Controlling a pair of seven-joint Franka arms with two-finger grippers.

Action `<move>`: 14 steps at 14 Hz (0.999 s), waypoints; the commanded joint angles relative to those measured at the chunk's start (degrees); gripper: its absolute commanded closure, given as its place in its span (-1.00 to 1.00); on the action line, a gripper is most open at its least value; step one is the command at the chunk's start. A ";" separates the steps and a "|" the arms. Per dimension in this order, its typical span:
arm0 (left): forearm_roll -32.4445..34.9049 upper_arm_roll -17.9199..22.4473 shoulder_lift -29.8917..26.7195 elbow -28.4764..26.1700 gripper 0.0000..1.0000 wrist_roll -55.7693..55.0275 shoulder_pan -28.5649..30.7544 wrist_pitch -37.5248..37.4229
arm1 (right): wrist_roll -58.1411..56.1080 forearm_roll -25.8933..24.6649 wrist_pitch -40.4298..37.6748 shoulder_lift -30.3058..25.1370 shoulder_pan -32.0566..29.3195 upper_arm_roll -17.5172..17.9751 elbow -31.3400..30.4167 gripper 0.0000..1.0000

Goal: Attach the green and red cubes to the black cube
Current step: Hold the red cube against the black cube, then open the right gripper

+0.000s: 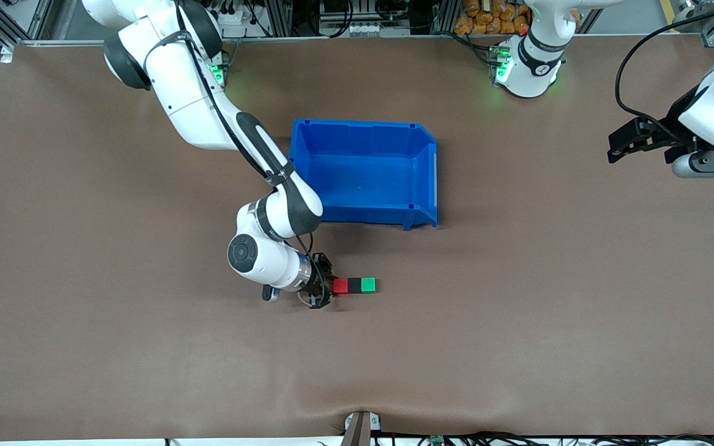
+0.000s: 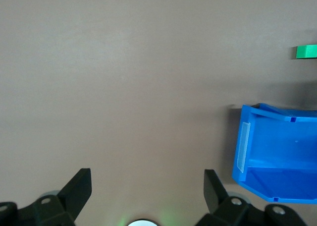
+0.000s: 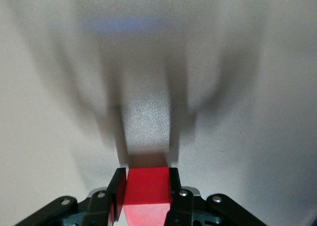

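Note:
The red cube [image 1: 340, 285], the black cube [image 1: 354, 285] and the green cube [image 1: 368, 284] lie on the table in one touching row. The black cube is in the middle and the red one is toward the right arm's end. My right gripper [image 1: 330, 287] is down at the table, shut on the red cube [image 3: 147, 189], which fills the gap between its fingers [image 3: 173, 186]. That view hides the black cube. My left gripper [image 1: 612, 153] waits open and empty above the table near the left arm's end. Its wrist view shows its spread fingers [image 2: 79, 186] and the green cube [image 2: 306, 51].
A blue bin [image 1: 422, 179] stands mid-table, farther from the front camera than the cubes, and also shows as a blue bin [image 2: 247, 151] in the left wrist view. Brown table cover [image 1: 518, 322] lies all around the cubes.

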 commanded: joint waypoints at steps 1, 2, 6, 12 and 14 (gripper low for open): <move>0.13 -0.22 0.00 0.21 -1.00 0.00 0.10 0.36 | 1.13 0.33 -0.16 1.15 0.60 -0.57 1.72 0.33; 0.13 -0.22 0.00 0.21 -1.00 0.09 0.10 0.36 | 1.13 0.24 -0.16 1.15 0.51 -0.57 1.72 0.30; 0.04 -0.22 0.00 0.21 -1.00 0.09 0.28 0.36 | 1.13 0.15 -0.25 1.06 0.60 -0.57 1.63 -0.05; 0.13 -0.22 0.00 0.21 -1.00 0.00 0.02 0.36 | 1.13 0.15 -0.34 1.06 0.60 -0.57 1.63 -0.21; 0.13 -0.22 0.00 0.21 -1.00 0.00 0.02 0.36 | 1.13 0.06 -0.42 0.97 0.60 -0.66 1.63 -0.49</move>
